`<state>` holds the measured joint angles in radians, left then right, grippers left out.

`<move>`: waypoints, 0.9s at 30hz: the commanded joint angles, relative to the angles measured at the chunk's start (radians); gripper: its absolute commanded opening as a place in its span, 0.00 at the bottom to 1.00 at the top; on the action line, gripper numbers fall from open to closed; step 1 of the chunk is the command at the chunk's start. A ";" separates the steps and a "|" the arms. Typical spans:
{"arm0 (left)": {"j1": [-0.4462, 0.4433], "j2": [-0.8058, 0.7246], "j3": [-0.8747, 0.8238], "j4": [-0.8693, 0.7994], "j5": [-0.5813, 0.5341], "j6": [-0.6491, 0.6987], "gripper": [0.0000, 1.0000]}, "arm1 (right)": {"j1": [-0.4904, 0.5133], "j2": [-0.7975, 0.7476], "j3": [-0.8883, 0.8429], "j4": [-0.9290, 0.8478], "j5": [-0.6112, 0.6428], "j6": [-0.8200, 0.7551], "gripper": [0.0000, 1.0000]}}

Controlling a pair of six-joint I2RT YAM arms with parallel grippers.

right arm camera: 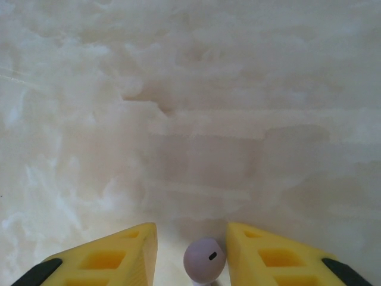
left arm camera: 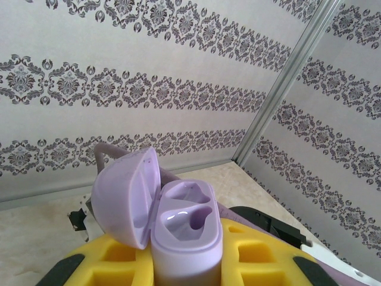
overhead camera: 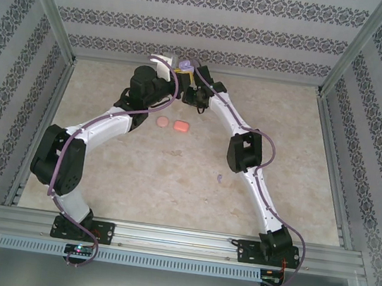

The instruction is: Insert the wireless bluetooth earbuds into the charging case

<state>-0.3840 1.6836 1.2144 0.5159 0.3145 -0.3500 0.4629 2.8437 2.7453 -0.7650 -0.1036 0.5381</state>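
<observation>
Purple case (left arm camera: 186,232) being held upright by left gripper (left arm camera: 187,262), fingers clamped on its body. Lid (left arm camera: 125,196) being kept swung back; both wells being shown empty. Purple earbud (right arm camera: 204,260) being framed between fingers of right gripper (right arm camera: 191,235), jaws partly apart; pinched or merely resting cannot be told. Nothing being seated yet. Purple speck (overhead camera: 220,178) lying on table (overhead camera: 276,197), likely second bud. Pink pieces (overhead camera: 181,125) lying near case, untouched.
</observation>
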 commanded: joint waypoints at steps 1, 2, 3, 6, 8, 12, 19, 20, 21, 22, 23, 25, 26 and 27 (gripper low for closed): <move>0.007 -0.020 0.005 0.033 0.021 -0.026 0.00 | 0.021 0.000 0.004 -0.088 0.028 -0.027 0.37; 0.007 -0.021 0.005 0.033 0.021 -0.027 0.00 | 0.022 0.000 0.005 -0.093 0.030 -0.030 0.36; 0.007 -0.022 0.005 0.033 0.021 -0.026 0.00 | 0.024 0.001 0.006 -0.098 0.033 -0.035 0.36; 0.006 -0.025 -0.002 0.039 0.022 -0.029 0.00 | 0.029 -0.001 0.008 -0.115 0.045 -0.047 0.32; 0.007 -0.025 -0.004 0.040 0.022 -0.032 0.00 | 0.032 -0.003 0.008 -0.121 0.052 -0.056 0.31; 0.006 -0.025 -0.004 0.044 0.025 -0.037 0.00 | 0.037 -0.007 0.008 -0.131 0.074 -0.064 0.29; 0.006 -0.026 -0.006 0.044 0.025 -0.039 0.00 | 0.047 -0.010 0.014 -0.152 0.104 -0.088 0.25; 0.007 -0.027 -0.006 0.045 0.026 -0.038 0.00 | 0.048 -0.010 0.015 -0.152 0.107 -0.090 0.23; 0.006 -0.027 -0.006 0.045 0.026 -0.041 0.00 | 0.049 -0.012 0.014 -0.154 0.111 -0.093 0.22; 0.006 -0.027 -0.006 0.045 0.026 -0.041 0.00 | 0.051 -0.012 0.014 -0.156 0.116 -0.095 0.22; 0.007 -0.027 -0.005 0.045 0.025 -0.041 0.00 | 0.052 -0.014 0.015 -0.156 0.119 -0.096 0.21; 0.007 -0.027 -0.007 0.045 0.027 -0.043 0.00 | 0.054 -0.015 0.015 -0.159 0.124 -0.102 0.20; 0.006 -0.028 -0.007 0.047 0.027 -0.045 0.00 | 0.056 -0.015 0.014 -0.160 0.128 -0.106 0.20; 0.006 -0.028 -0.007 0.046 0.027 -0.045 0.00 | 0.057 -0.018 0.010 -0.161 0.130 -0.109 0.20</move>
<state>-0.3840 1.6836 1.2144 0.5278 0.3180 -0.3759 0.4950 2.8388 2.7537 -0.8246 0.0025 0.4622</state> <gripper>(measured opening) 0.208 0.203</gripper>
